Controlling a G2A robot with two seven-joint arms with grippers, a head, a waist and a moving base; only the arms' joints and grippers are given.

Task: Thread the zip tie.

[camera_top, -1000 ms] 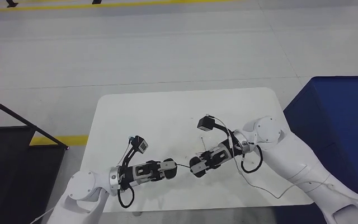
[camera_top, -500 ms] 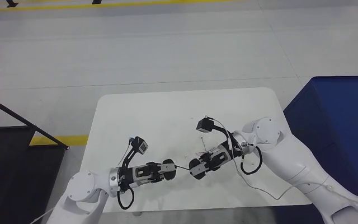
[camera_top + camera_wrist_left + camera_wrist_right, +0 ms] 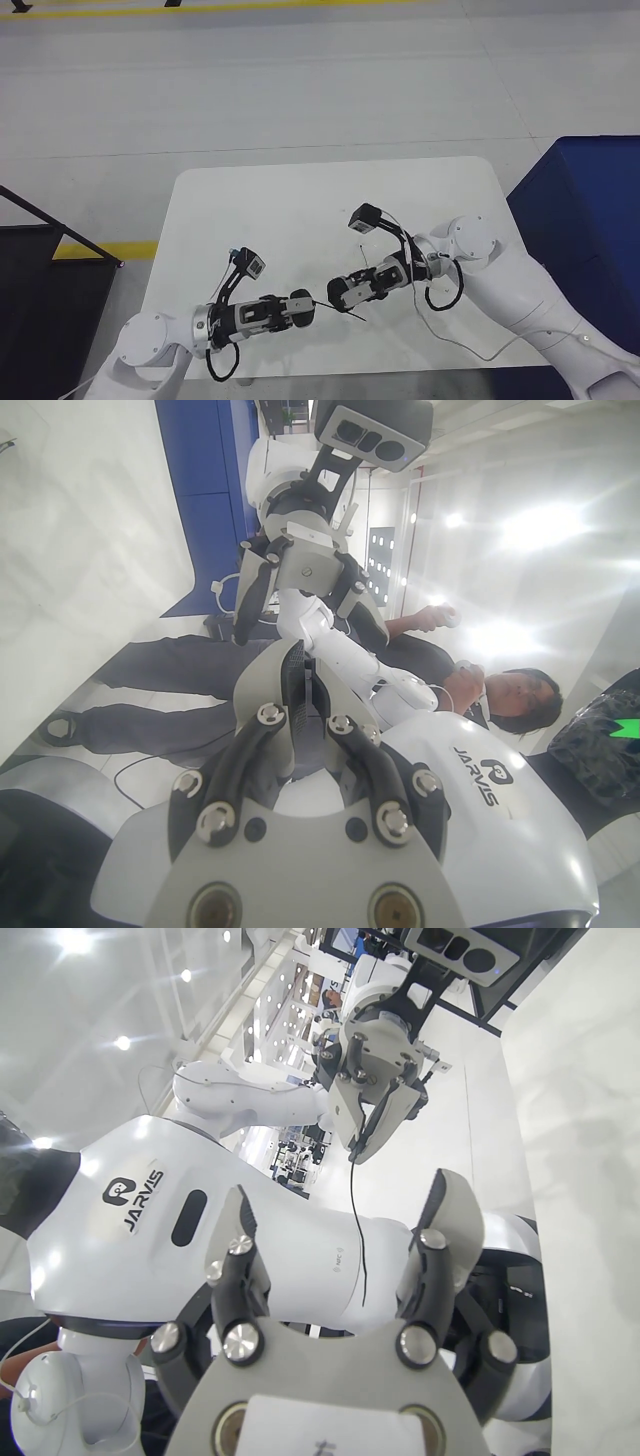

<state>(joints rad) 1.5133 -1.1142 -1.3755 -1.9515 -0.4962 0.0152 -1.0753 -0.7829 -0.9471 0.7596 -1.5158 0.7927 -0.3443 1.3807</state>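
The zip tie point(image 3: 340, 310) is a thin black strand held over the white table point(image 3: 250, 200) near its front edge. My left gripper point(image 3: 303, 301) is shut on one end of it. In the right wrist view the left gripper point(image 3: 357, 1153) pinches the zip tie point(image 3: 356, 1218), whose free length runs down between the fingers of my right gripper point(image 3: 340, 1185). That right gripper point(image 3: 333, 293) is open and faces the left one at close range. The left wrist view has my left gripper point(image 3: 300, 650) with its fingers together and the open right gripper point(image 3: 292, 625) just beyond.
A blue cabinet point(image 3: 590, 200) stands off the table's right side. A dark frame point(image 3: 40, 300) sits on the floor at the left. The back half of the table is bare white surface.
The right gripper has moved left toward the left gripper, so the tie's free end now reaches past its fingers. The left gripper has shifted slightly down and left.
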